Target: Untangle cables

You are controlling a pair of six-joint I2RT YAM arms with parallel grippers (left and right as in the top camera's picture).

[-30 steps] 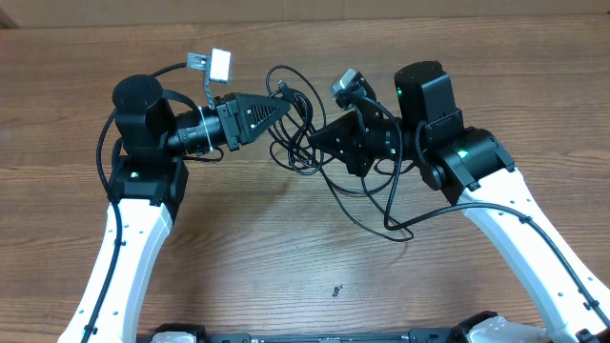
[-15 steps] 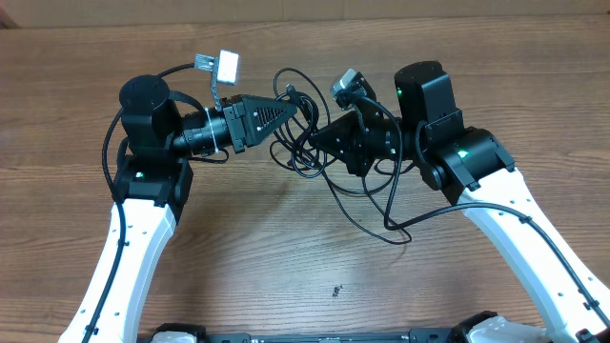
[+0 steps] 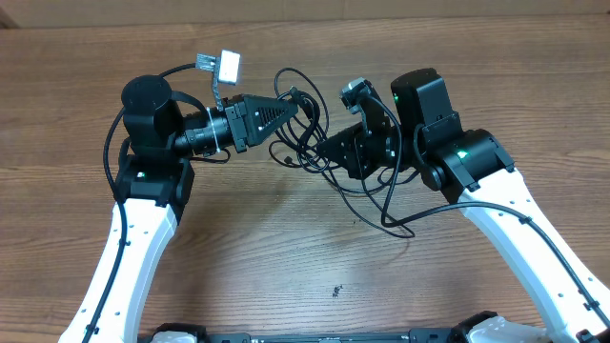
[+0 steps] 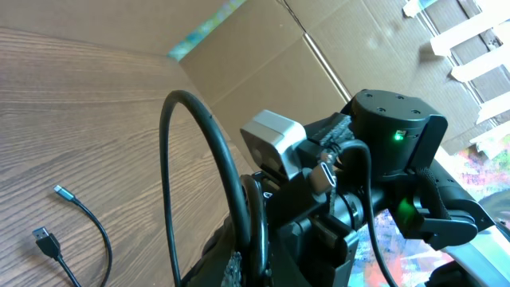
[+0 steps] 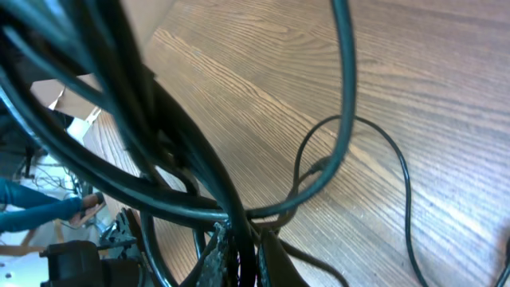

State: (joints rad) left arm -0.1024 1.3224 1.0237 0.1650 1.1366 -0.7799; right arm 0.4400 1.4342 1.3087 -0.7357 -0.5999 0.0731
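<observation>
**A:** How are the jaws standing?

**B:** Both pairs are pinching narrow. The left gripper (image 3: 292,102) and right gripper (image 3: 327,151) are each clamping strands of the cables (image 3: 303,143), which are bunching tangled between them.

**A:** And farther out?

**B:** One loop is trailing onto the surface (image 3: 286,257) by the right arm. That surface is showing brown wood grain, and cardboard sheets (image 4: 263,56) are standing along its far edge.
</observation>
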